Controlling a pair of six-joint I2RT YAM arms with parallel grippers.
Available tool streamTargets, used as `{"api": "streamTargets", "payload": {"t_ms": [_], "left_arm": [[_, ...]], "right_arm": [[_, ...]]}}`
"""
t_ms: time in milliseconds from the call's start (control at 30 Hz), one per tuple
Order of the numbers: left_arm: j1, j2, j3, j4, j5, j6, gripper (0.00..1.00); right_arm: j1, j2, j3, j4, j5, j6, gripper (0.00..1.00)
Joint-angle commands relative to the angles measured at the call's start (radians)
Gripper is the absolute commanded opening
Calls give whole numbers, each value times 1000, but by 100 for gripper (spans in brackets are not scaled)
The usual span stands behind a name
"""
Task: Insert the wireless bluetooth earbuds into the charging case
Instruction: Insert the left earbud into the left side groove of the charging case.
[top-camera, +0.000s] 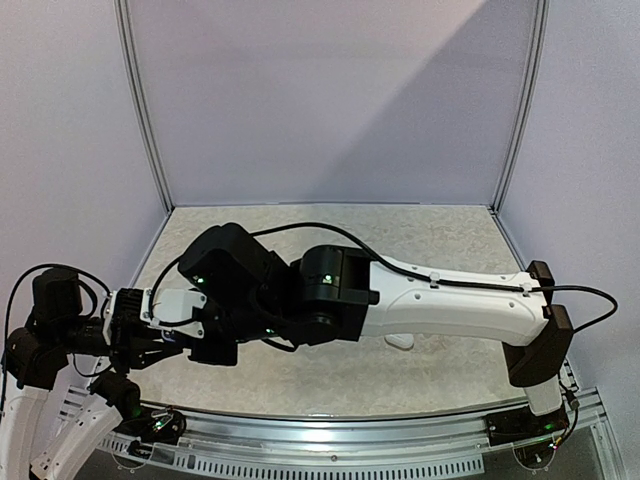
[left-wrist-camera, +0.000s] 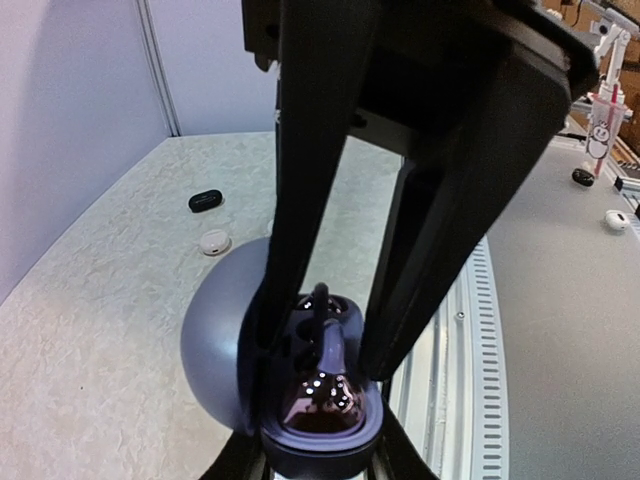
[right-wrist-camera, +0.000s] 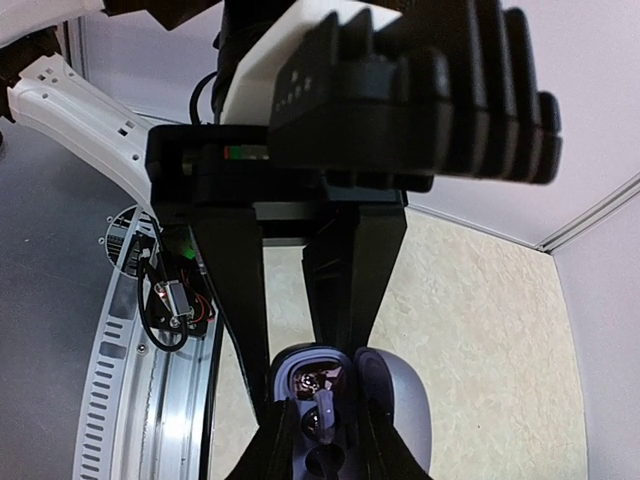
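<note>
My left gripper (left-wrist-camera: 320, 445) is shut on the base of an open grey-lavender charging case (left-wrist-camera: 215, 330), whose lid stands open to the left. A grey-lavender earbud (left-wrist-camera: 331, 350) lies in the case's dark inner tray. My right gripper (right-wrist-camera: 328, 445) reaches down over the case, and its black fingers (left-wrist-camera: 300, 220) stand on either side of the earbud (right-wrist-camera: 325, 412) with a gap on both sides, so it is open. In the right wrist view the case (right-wrist-camera: 400, 400) is between the left gripper's fingers (right-wrist-camera: 235, 300). In the top view both grippers meet at the near left (top-camera: 215, 335) and hide the case.
A black bud (left-wrist-camera: 205, 201) and a white bud (left-wrist-camera: 214, 242) lie on the table beyond the case. The same white piece (top-camera: 400, 342) shows by the right forearm. The metal rail (left-wrist-camera: 480, 330) runs along the near table edge. Small items (left-wrist-camera: 616, 219) lie beyond the rail.
</note>
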Motion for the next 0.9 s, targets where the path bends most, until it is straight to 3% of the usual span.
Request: {"api": "streamTargets", "payload": {"t_ms": [0,333,533,867], "left_arm": [[-11,-7,16,11,23,7,0],[-10,-7,16,10,22,7,0],[-11,-9,16,9,20,6,0],[-11,-9,16,11,21,8,0]], "right_arm": [[-8,-53,-22,55,-43,18,25],[-9,-36,-15,78,-65,22,28],[-17,-18,-15,68,-88,29,17],[-28,27,1,15,-94,32,12]]}}
